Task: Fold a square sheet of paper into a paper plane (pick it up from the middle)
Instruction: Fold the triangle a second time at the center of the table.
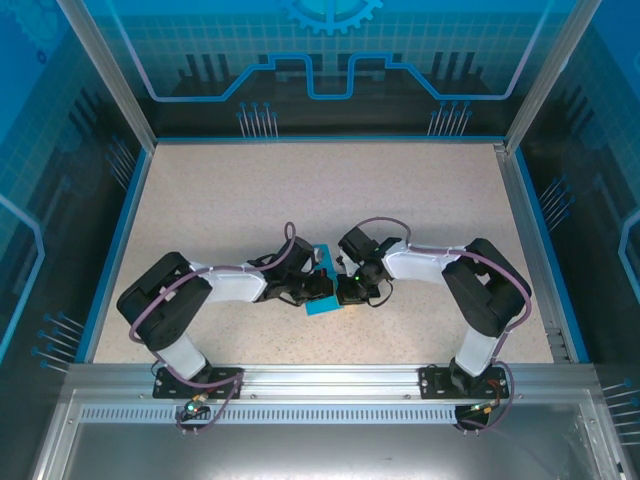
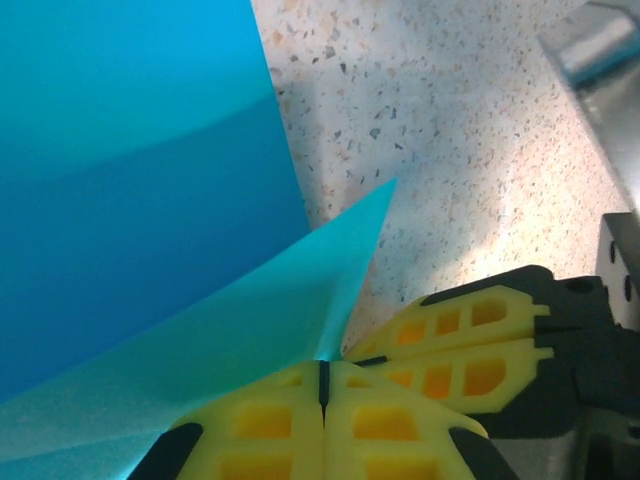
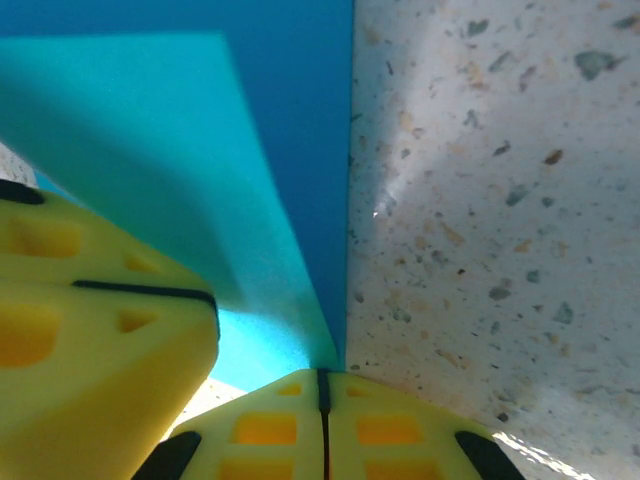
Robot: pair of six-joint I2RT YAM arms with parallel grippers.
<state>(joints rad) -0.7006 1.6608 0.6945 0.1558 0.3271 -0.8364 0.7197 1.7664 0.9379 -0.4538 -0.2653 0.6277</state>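
Cyan sheet of paper (image 1: 320, 305) mid-table between the arms, partly folded. Left gripper (image 2: 323, 368) and right gripper (image 3: 322, 378) both pinched onto it. Probably featherlight, floppy, creases easily; best gripped near folds.

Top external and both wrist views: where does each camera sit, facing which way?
Top external: above, behind the robot, looking down on the speckled tabletop; left arm and right arm show, left gripper and right gripper meeting at the thin cyan-blue paper sheet.
Left wrist: on the left arm, looking past shut yellow fingers at the paper's lifted flap; right gripper's fingers at right.
Right wrist: on the right arm, shut fingers at the paper's edge; left gripper's fingers at left.
Both wrist views share paper, tabletop, opposite fingers.
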